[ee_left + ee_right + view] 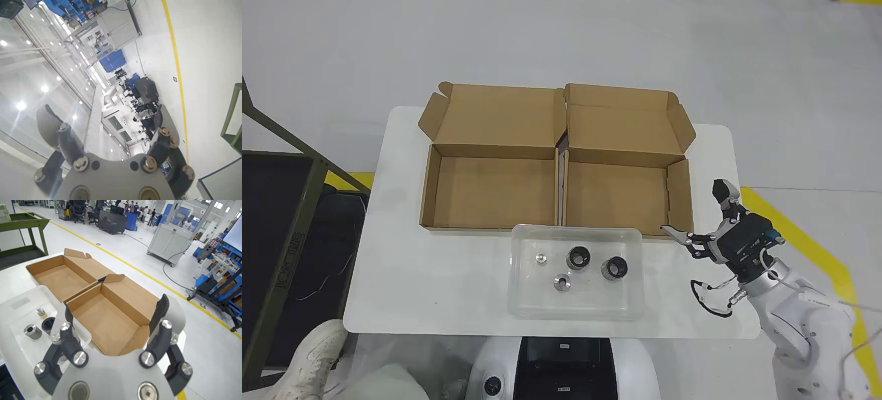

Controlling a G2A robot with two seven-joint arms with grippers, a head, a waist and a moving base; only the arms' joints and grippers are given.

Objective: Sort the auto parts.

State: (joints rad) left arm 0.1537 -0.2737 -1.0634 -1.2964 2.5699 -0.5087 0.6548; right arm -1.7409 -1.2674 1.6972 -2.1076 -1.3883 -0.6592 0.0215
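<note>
The left gripper (103, 111) has its fingers spread, holds nothing and points out at the room. On the white table (402, 250), the left brown cardboard box (487, 195) lies open toward the far edge. A clear plastic tray (532, 305) sits at the middle of the near edge and holds all four parts. From left to right these are a small silver metal stud (539, 258), a short silver metal cylinder (561, 283) with a bore in its top, a black ring-shaped part (579, 258) and a second black ring-shaped part (615, 267). All of them look rigid, and the metal ones probably weigh a lot for their size. Their smooth round sides could slip, so a square pinch across the middle of each, taken from above, seems safest. The stud offers little to hold. The light tray may slide if it is nudged. The right brown cardboard box (617, 198) lies open, touching the left one. The right gripper (702, 240) hangs near the table's right edge, just beside that box's near corner, with its jaws wide apart and nothing between them.
</note>
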